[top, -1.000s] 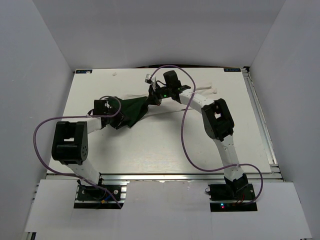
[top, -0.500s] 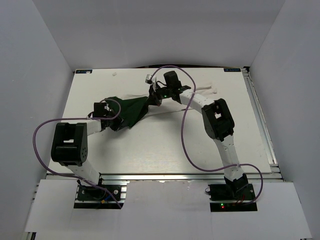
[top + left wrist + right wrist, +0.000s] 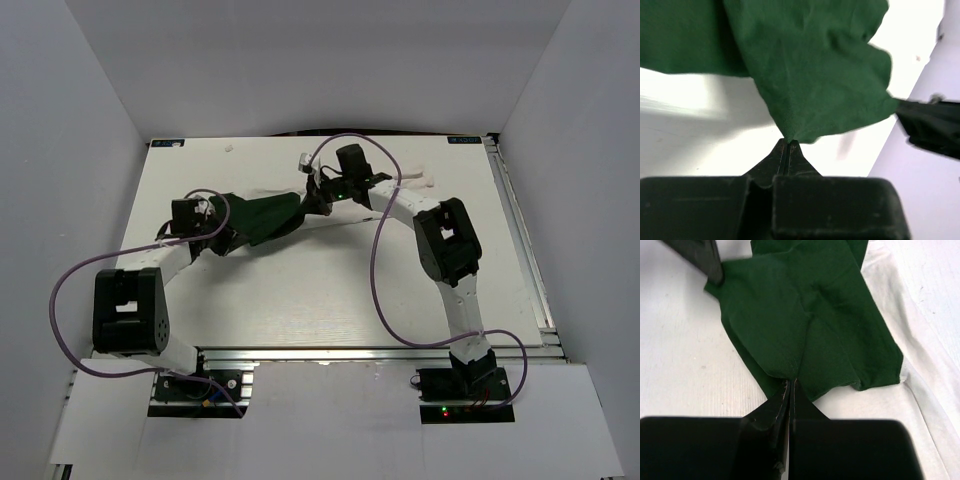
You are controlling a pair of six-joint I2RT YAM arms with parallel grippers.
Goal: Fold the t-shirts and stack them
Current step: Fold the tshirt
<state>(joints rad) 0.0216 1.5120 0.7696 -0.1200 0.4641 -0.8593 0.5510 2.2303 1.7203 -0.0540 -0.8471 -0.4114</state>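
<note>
While the left end effector (image 3: 789,143) has drawn leftward, the green t-shirt (image 3: 265,215) stretches out over the far worktop (image 3: 330,290), clamped between it and the right end effector (image 3: 791,382), both fully closed on cloth; likely spreading before folding.

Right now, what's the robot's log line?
left claw: shut on green t-shirt | right claw: shut on green t-shirt | white t-shirt: partly beneath

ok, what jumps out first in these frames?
The green shirt, stretched between the two arms over the far middle of the table. The left hand and the right hand are each shut on an edge of it. A white shirt lies on the table partly beneath it, by the right hand.
</note>
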